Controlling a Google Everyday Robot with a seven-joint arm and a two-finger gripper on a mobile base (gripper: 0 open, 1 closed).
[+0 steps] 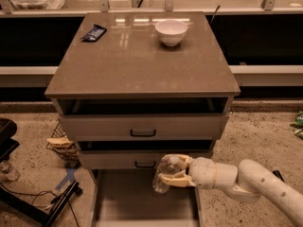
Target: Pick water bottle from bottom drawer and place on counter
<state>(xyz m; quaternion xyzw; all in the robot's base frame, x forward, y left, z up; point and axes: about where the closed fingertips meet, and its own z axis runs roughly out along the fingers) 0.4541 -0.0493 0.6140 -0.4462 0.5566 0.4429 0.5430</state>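
At the foot of the drawer cabinet, the bottom drawer (137,200) stands pulled out, its pale grey floor bare where visible. The white arm (258,183) reaches in from the lower right, and its gripper (165,169) sits over the drawer's rear right part, level with the front of the middle drawer (113,160). The fingers (176,179) pinch the water bottle (160,184) from either side. The clear bottle hangs tilted in that grasp, its upper part overlapping the middle drawer's front. Both shallower drawers with black handles are slightly open. Above, the counter (137,65) forms a glossy grey-brown surface carrying a white bowl (171,31) near its back edge and a dark packet (93,33) at its back left corner, well apart from each other.
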